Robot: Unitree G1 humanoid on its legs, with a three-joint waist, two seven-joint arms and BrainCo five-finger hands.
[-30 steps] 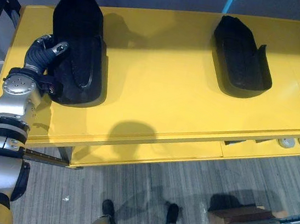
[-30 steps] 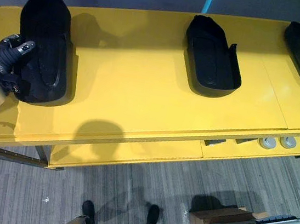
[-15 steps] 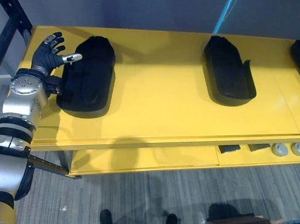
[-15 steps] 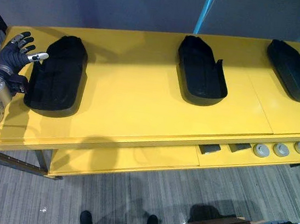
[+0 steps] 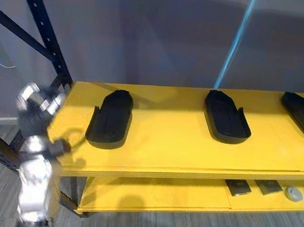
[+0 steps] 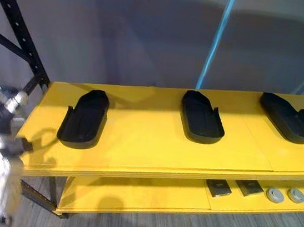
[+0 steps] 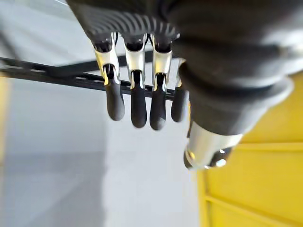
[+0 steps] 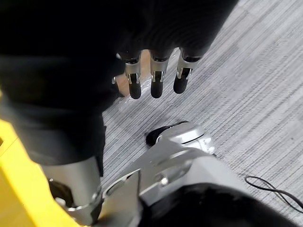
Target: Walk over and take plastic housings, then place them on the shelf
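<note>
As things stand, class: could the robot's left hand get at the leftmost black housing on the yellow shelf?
Probably yes. The left hand is half open beside the left end of the shelf, apart from the leftmost housing; only bare yellow surface lies between.

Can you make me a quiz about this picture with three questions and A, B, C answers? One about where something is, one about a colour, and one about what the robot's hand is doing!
1. Where does the leftmost housing lie?
A) on the floor
B) on top of the yellow shelf
C) inside a box

2. What colour are the housings?
A) black
B) white
C) red

3. What is the left hand doing?
A) squeezing a housing
B) half open, holding nothing
C) pressing a button

Answers:
1 B: it lies flat on the yellow top, near the shelf's left end.
2 A: every housing on the shelf is black.
3 B: its fingers are half curled, off the shelf's edge, with nothing in them.
</note>
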